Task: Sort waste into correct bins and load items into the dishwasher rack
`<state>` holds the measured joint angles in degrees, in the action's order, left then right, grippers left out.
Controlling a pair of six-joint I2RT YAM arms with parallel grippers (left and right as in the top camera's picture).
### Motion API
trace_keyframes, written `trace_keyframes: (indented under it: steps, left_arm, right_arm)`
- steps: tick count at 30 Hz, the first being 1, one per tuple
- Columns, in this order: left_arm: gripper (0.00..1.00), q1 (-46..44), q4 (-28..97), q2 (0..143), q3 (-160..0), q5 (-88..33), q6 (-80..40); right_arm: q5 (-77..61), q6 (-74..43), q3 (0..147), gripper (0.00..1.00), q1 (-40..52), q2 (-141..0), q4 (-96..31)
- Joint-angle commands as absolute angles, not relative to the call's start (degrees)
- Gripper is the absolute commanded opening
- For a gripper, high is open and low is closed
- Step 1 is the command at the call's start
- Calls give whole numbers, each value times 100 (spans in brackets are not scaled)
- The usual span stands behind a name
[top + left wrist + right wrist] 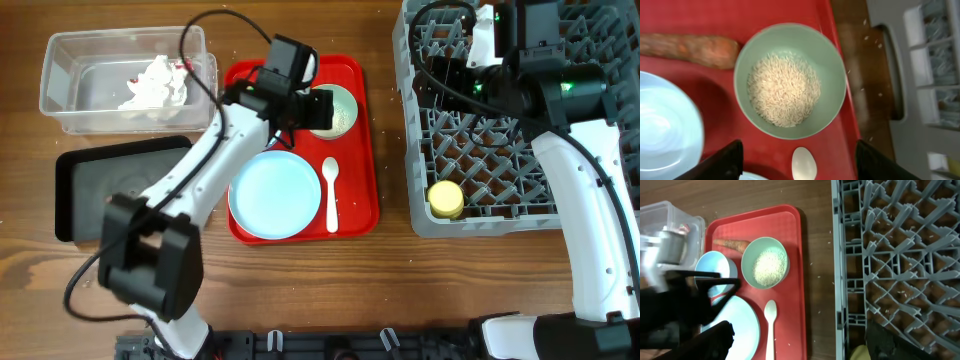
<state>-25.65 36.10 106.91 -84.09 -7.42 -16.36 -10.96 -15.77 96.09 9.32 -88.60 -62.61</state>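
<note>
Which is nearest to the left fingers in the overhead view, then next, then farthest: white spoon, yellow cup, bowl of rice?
From the left fingers:
1. Bowl of rice, right beneath them.
2. White spoon, lower on the red tray.
3. Yellow cup, far right, in the dishwasher rack.

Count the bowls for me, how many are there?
2. A green bowl holding rice sits on the red tray; a blue bowl sits beside it, partly covered.
</note>
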Motion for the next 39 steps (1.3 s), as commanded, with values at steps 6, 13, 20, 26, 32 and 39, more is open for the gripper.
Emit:
trace_keyframes:
  steps: [6,13,20,26,32,39]
  left_arm:
    - [70,-3004,3236,11480,-8473,-548,-1]
    - [73,-3516,2888,11528,-8471,163,1848]
    - [68,-3514,2434,11876,-8471,224,2235]
    - [36,-3542,2397,12036,-8471,224,2163]
    - [19,-3553,2443,12077,-8471,226,1881]
    - [4,-3570,2449,12022,-8473,224,961]
  right_arm:
    - [-1164,-1673,9723,88,956,-8764,-6416]
    - [-1166,-1673,9723,87,956,-8764,-6458]
    - [-1162,-1662,9723,88,956,-8764,-6525]
    - [-1162,-1664,9723,87,956,-8764,-6517]
    - [-1140,-1653,9721,87,956,-8764,-6519]
    - [-1009,-1643,9723,88,956,-8764,-6534]
